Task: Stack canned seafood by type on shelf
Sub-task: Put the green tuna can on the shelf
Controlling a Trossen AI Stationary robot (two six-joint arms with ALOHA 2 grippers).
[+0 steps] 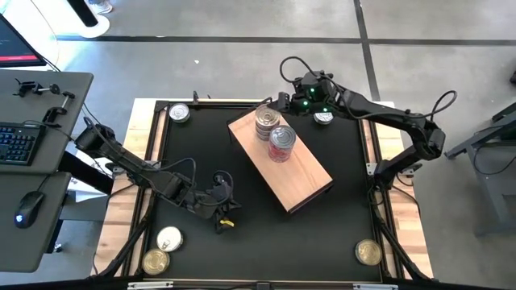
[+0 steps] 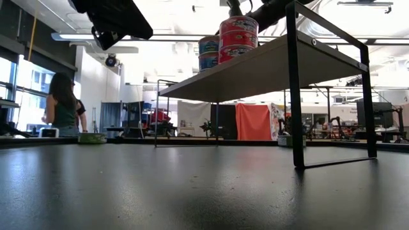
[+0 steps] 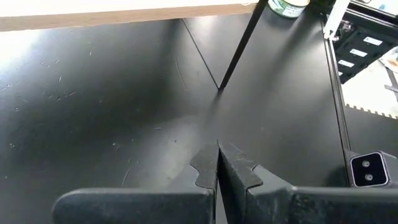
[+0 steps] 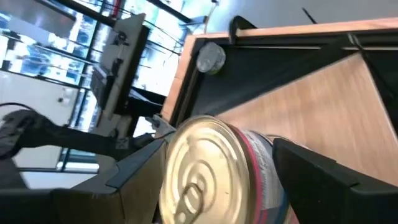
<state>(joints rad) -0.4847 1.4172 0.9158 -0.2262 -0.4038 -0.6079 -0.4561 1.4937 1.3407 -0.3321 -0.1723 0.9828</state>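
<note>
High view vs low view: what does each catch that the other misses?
Only the high view: the loose cans on the table, at the far left corner, one at the far right, two at the near left, one at the near right, and the left gripper low over the table, fingers shut. Only the low view: the shelf's black legs, the stacks' side labels, and a person in the room behind. Both: the shelf carrying two can stacks, silver and red-pink.
</note>
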